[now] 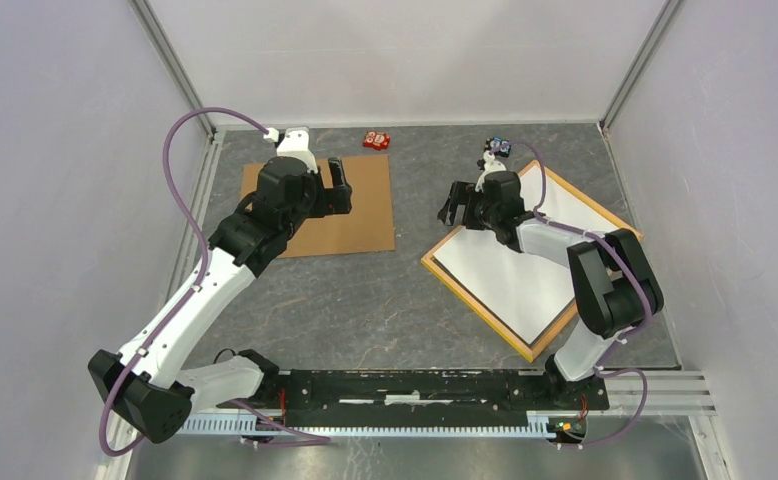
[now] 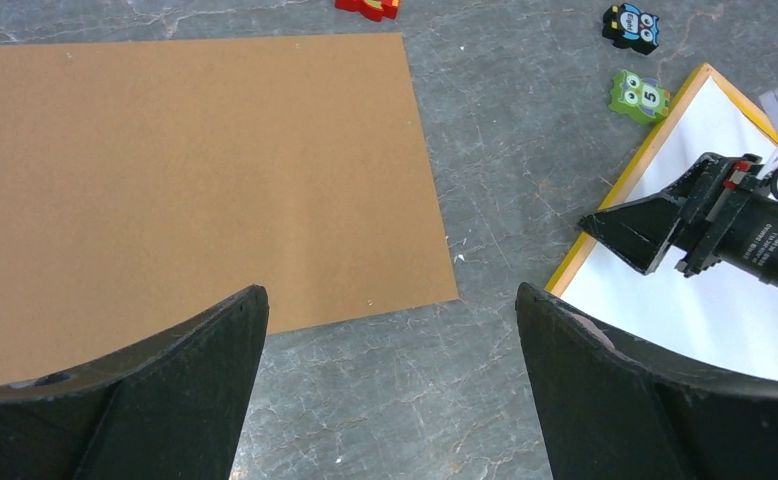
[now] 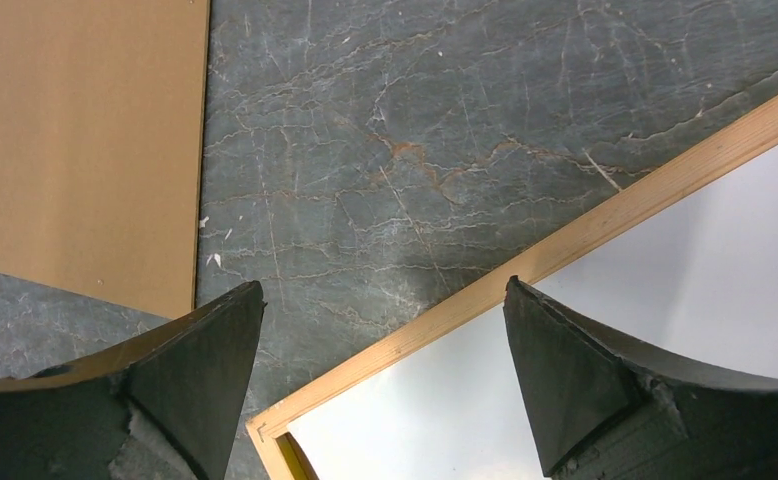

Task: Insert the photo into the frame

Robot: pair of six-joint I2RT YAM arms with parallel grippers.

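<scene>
Photo [image 1: 525,265] white side up, lying inside the frame [image 1: 477,310] rails, on the right side of the table [image 1: 365,300].

Frame sits skewed to the table edge. Your right gripper [image 3: 382,288] hangs over the frame's left corner, jaws apart, holding nothing. Your left gripper [image 2: 391,292] is over the brown backing board [image 2: 195,170], jaws apart too. The board lies flat, well apart from the frame. Green owl toy [image 2: 640,95] sits just beside the frame's far rail, and a red toy [image 1: 376,139] lies beyond the board.

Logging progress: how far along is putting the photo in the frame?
Looks done: the photo, white back up, lies inside the frame. In hand: nothing; left gripper and right gripper are open. Remaining: perhaps only the brown backing board, lying apart.
</scene>
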